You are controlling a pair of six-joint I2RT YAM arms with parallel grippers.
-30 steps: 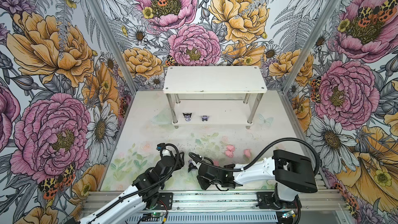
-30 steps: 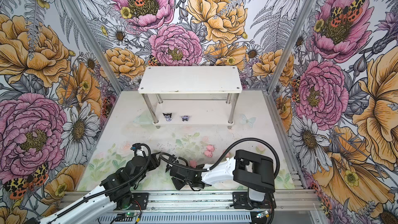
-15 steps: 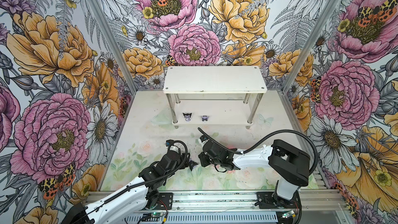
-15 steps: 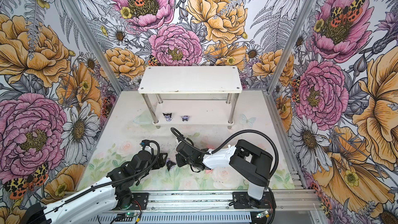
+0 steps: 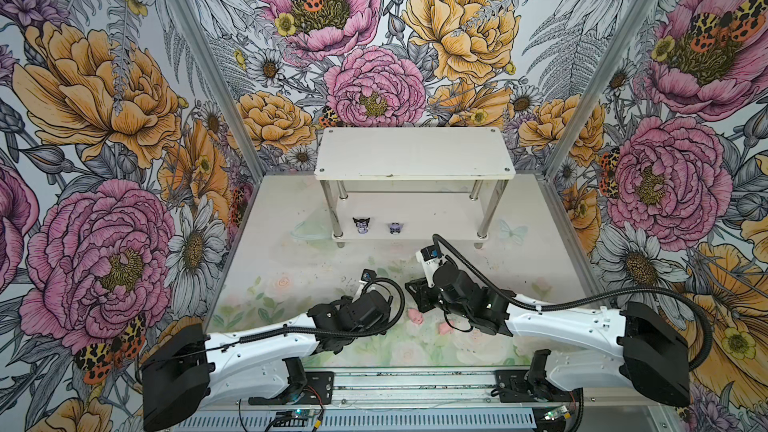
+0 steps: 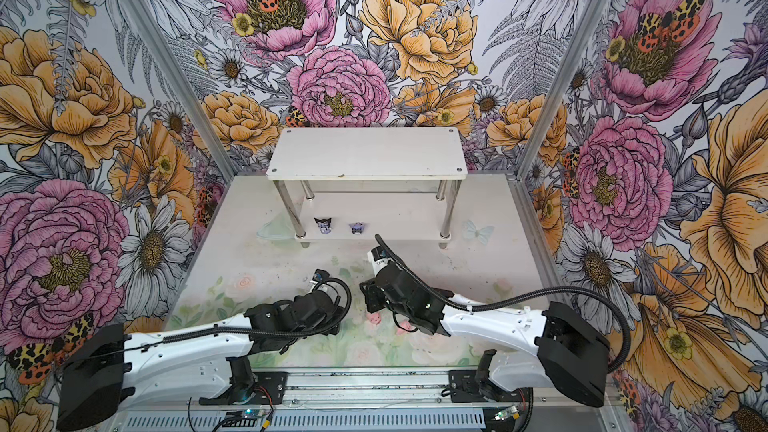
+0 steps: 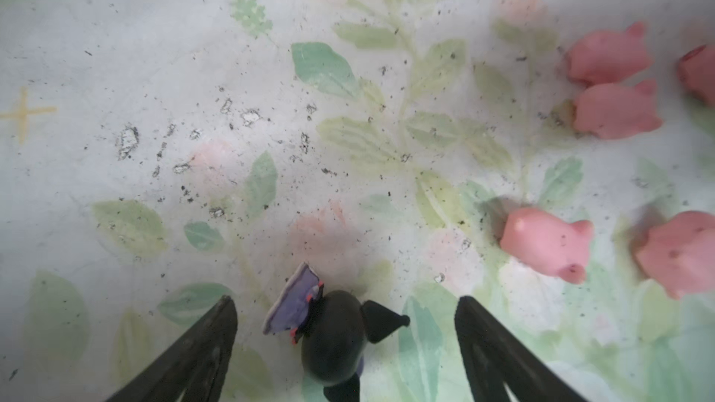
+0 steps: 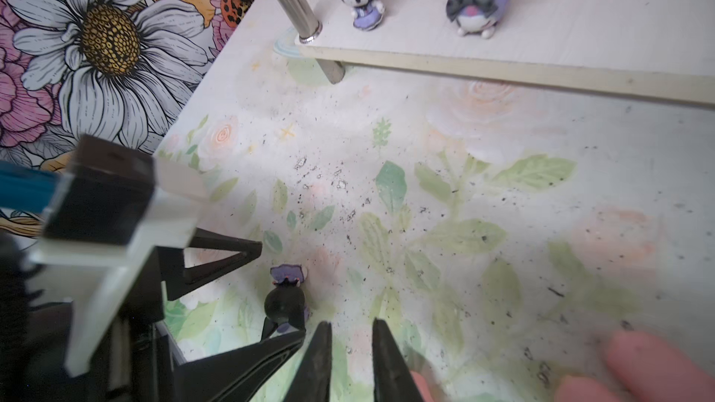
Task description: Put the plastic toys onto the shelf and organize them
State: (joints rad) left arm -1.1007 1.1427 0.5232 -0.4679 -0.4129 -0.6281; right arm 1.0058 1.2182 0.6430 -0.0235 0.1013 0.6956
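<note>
Pale, flower-printed table mat (image 5: pixel 282 259), flecked with dark specks, carries everything. At its far end stands the white two-tier shelf (image 5: pixel 413 151) on four shiny metal posts. Its top board is bare in both top views.

Both arms reach in low over the near half of the mat. The left gripper (image 7: pixel 345 299) has its fingers (image 7: pixel 216 342) spread wide apart. The right gripper (image 8: pixel 351 322) sits just beside it, its fingers (image 8: pixel 321 349) parted by only a narrow gap with nothing between them.

Five pink pig figures (image 7: pixel 545 245) lie on the mat off to one side of the left gripper, two of them close together (image 7: pixel 609 58).

Two black-and-lavender figures (image 5: pixel 360 225) stand upright near the front edge of the shelf's lower board, by its left front post. A third, the black-eared figure (image 7: pixel 329 334), rests on the mat between the left gripper's fingers, touching neither.
</note>
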